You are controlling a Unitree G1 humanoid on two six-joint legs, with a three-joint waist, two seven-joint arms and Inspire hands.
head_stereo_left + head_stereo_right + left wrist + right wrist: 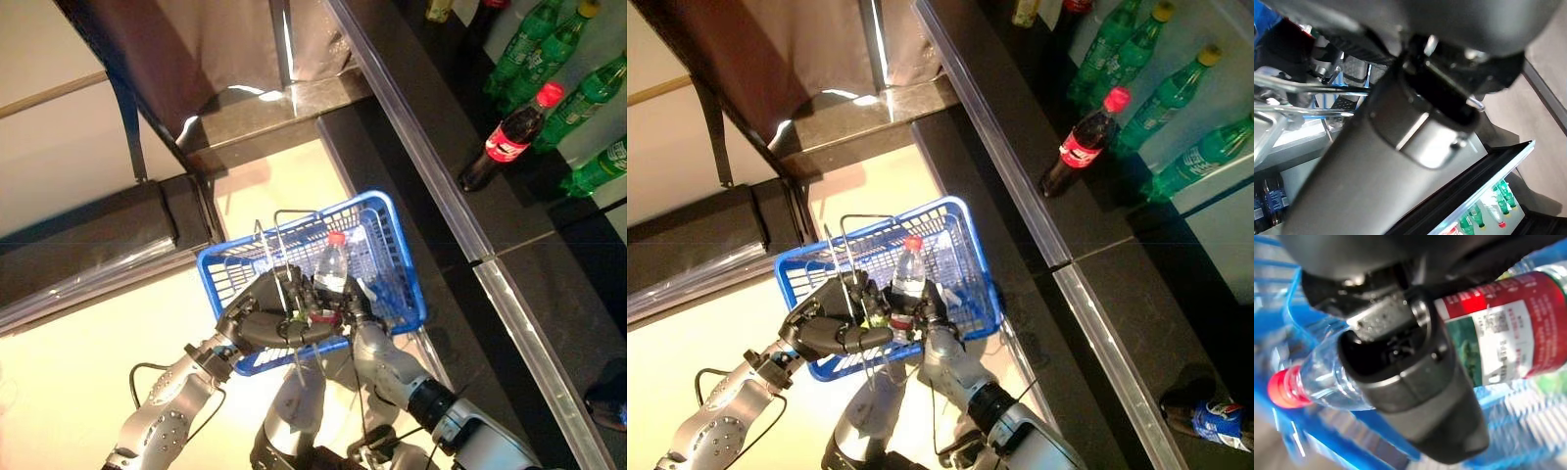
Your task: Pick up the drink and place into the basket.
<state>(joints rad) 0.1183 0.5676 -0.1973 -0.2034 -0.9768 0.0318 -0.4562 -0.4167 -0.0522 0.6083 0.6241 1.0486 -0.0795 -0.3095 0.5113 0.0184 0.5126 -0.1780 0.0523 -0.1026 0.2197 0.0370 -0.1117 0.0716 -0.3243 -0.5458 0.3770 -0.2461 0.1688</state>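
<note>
The right hand (361, 315) grips the water bottle (332, 265) over the basket (387, 217), whose handles the left hand (257, 318) apparently clasps.

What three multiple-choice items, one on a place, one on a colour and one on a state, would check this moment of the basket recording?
1. Where is the clear bottle?
A. over the blue basket, in the right hand
B. on the dark counter beside the cola bottle
C. lying on the floor

2. What colour is the clear bottle's cap?
A. green
B. red
C. yellow

3. What is the left hand doing?
A. hanging open, away from the basket
B. gripping the clear bottle
C. closed round the basket's wire handle

Answers:
1 A: both eye views show the bottle above the basket's mesh, and the right wrist view shows that hand's fingers round it.
2 B: the cap is red in the eye views and the right wrist view.
3 C: the eye views show its fingers curled round the handle.
</note>
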